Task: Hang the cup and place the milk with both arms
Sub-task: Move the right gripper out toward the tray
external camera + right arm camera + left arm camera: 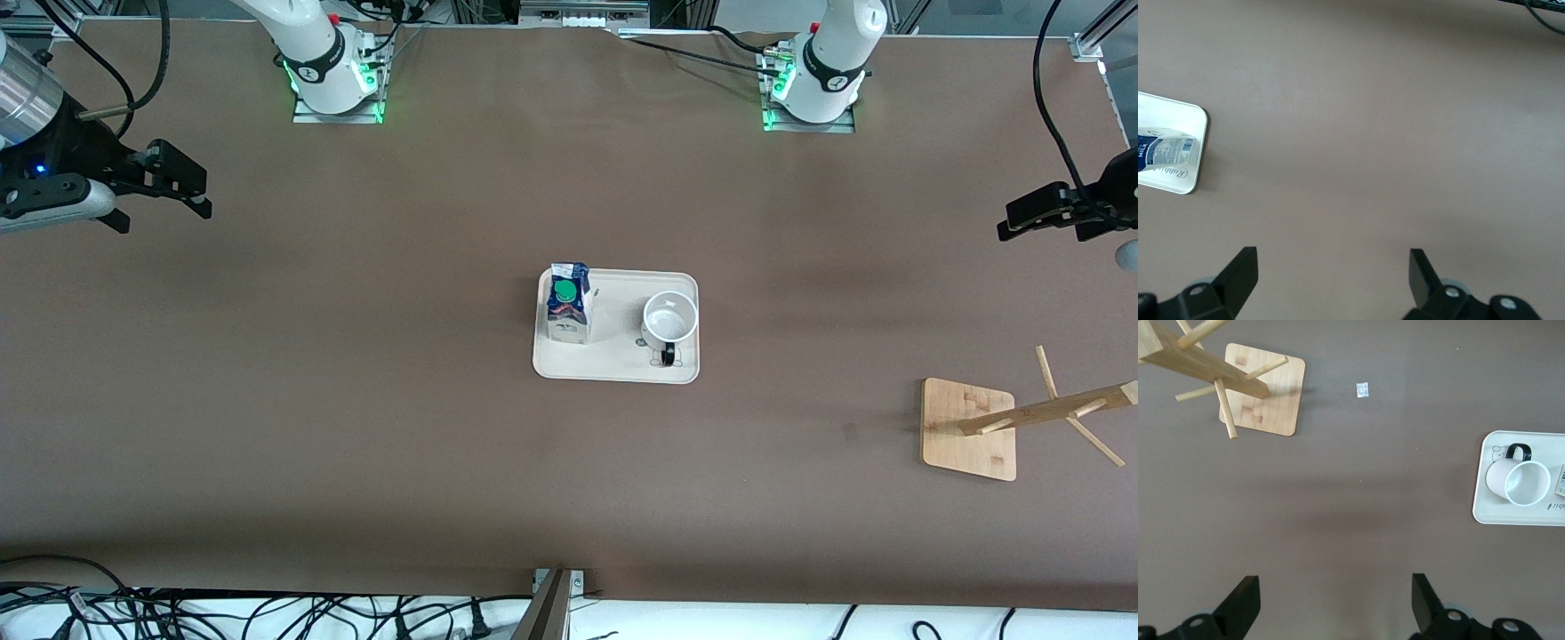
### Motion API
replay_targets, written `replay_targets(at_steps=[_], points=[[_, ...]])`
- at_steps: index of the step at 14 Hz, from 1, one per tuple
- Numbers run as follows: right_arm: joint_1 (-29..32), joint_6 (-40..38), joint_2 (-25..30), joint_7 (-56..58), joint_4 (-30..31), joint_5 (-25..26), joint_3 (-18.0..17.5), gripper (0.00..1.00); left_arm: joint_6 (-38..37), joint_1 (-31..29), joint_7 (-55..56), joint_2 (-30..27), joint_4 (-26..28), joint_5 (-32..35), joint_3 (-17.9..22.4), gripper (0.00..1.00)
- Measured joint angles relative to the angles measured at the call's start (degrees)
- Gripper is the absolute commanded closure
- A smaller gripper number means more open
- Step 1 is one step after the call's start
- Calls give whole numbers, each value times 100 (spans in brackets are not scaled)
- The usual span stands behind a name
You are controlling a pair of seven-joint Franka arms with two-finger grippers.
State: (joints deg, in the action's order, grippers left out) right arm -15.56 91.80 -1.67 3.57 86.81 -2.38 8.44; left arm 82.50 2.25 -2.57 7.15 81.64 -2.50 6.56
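Note:
The white cup (pixel 669 322) stands upright on a cream tray (pixel 622 360) at mid-table, its black handle toward the front camera. The milk (pixel 569 302), with its green cap, stands on the same tray at the end toward the right arm. My left gripper (pixel 1009 222) is open and empty, high over the left arm's end of the table. Its wrist view shows its open gripper (pixel 1336 600) over bare table, with the cup (pixel 1519 480) and tray (pixel 1483 507) off to one side. My right gripper (pixel 164 219) is open and empty over the right arm's end; the right wrist view shows this gripper (pixel 1333 277) and part of the milk (pixel 1165 150).
A wooden cup rack with a square base (pixel 969 429) and a pegged post (pixel 1067 407) stands toward the left arm's end, nearer the front camera than the tray; it also shows in the left wrist view (pixel 1265 390). A small white scrap (pixel 1362 389) lies beside it.

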Motion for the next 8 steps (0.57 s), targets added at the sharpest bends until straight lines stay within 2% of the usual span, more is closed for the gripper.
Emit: replay_targets(at_steps=[5,8], points=[[-1,-40,-1,-3,0,0,1,0,-101,-5,0,-4,0,0,-3,0],[-123,-125,-63,-816,1,-56,-122,0,-148,-19,0,-6,-1,0,-3,0]])
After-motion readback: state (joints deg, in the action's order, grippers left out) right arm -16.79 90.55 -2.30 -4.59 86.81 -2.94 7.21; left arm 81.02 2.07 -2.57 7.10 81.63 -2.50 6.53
